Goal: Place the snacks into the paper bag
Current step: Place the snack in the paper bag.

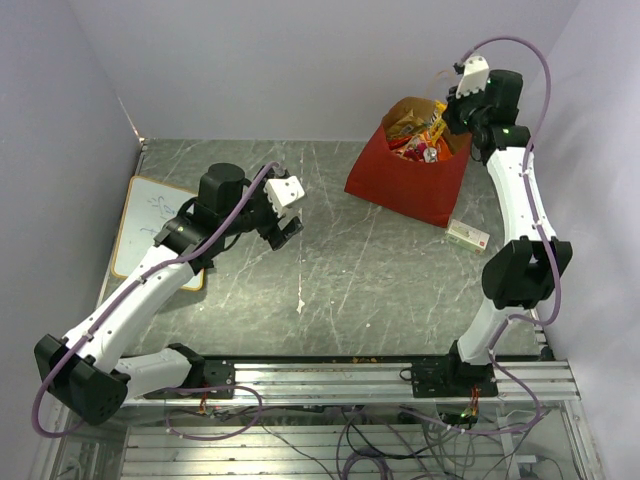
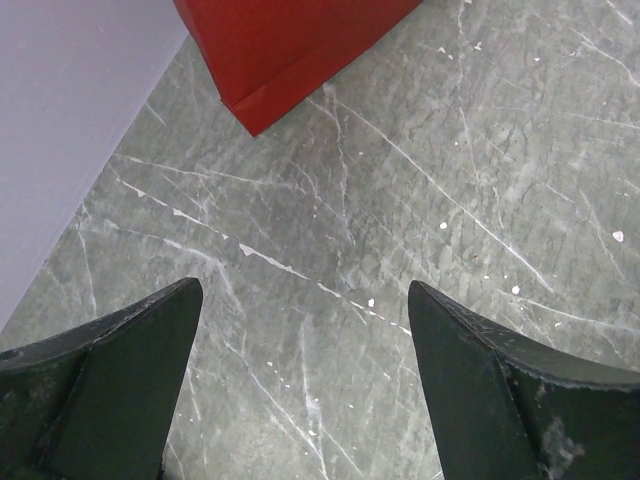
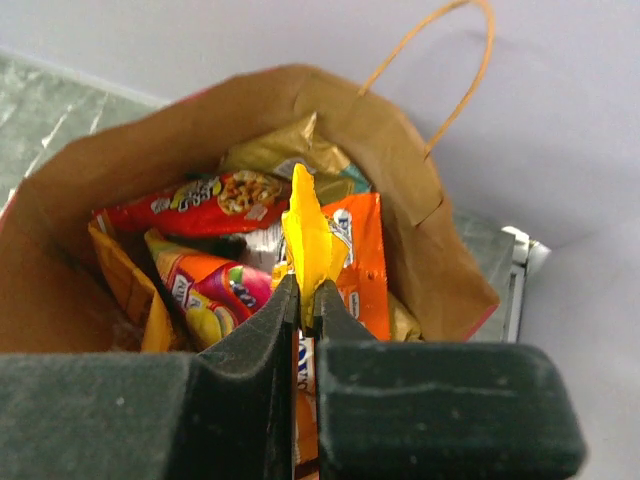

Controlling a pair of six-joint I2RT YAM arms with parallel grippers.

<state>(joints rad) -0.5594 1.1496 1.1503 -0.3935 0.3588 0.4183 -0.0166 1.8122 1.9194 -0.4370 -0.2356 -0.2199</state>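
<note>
The paper bag [image 1: 410, 185], red outside and brown inside [image 3: 130, 150], lies open at the back right of the table. Several snacks [image 1: 420, 138] fill its mouth: a red packet [image 3: 200, 205], an orange packet [image 3: 365, 250] and a fruit-printed pack [image 3: 210, 290]. My right gripper [image 3: 305, 285] hangs at the bag's mouth, shut on the edge of a yellow packet [image 3: 308, 235] that sticks up between its fingers. My left gripper [image 2: 305, 288] is open over bare table left of centre, holding nothing, with the bag's red corner [image 2: 290, 50] ahead of it.
A small white pack with red print [image 1: 467, 235] lies on the table just right of the bag. A flat white board [image 1: 150, 225] rests at the left edge, partly under the left arm. Walls close in the back and both sides. The bag's tan handle [image 3: 470, 70] arches upward.
</note>
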